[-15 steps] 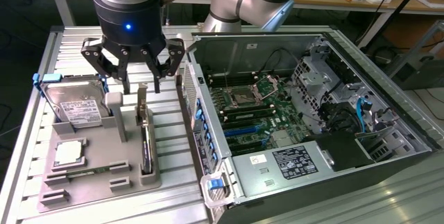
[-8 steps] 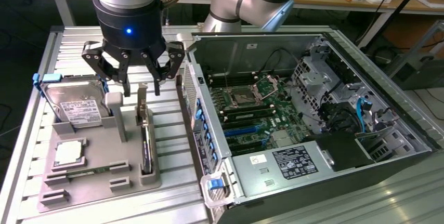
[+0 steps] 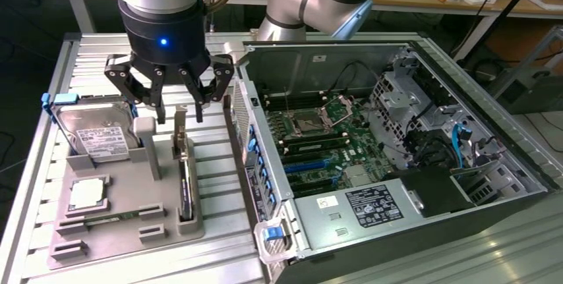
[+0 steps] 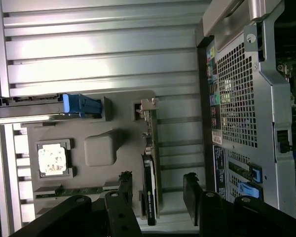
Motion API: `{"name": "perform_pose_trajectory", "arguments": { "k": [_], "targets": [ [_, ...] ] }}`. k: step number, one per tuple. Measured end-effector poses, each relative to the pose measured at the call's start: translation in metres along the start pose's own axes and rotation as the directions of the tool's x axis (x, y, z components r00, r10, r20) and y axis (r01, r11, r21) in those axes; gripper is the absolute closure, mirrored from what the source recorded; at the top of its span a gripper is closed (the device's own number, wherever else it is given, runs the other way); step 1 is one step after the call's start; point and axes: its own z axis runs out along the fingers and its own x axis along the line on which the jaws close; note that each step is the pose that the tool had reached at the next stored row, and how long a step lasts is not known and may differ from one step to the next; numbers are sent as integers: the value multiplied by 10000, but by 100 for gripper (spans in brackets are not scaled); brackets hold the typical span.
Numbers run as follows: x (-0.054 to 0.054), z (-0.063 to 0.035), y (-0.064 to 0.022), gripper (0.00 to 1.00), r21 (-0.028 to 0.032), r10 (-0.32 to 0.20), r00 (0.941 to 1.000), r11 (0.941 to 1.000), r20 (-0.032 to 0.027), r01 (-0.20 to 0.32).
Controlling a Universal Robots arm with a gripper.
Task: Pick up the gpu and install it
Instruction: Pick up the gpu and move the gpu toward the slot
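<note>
The fingers (image 3: 154, 93) (image 4: 190, 190) are spread wide and released, grasping nothing. Between them is the gpu (image 3: 186, 178) (image 4: 149, 187), standing on its long edge in a slot of the grey holder tray (image 3: 123, 238). Neither finger touches the card, and its silver bracket end rises just beneath the fingertips. Farther off on the same tray, a hard drive (image 3: 99, 138) (image 4: 34, 106) with a blue tab leans upright. In front of it, a square processor (image 3: 88, 194) (image 4: 53, 159) and a narrow memory stick (image 3: 105, 219) lie flat. On the fingers' other side, across a strip of slatted table (image 3: 220, 159), the open computer case (image 3: 308, 60) lies with its green motherboard exposed.
</note>
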Motion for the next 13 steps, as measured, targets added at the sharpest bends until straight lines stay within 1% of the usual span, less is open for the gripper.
{"name": "perform_pose_trajectory", "arguments": {
  "k": [13],
  "targets": [
    [3, 46, -3, 46, 0, -1, 10000, 10000, 2, 1]
  ]
}}
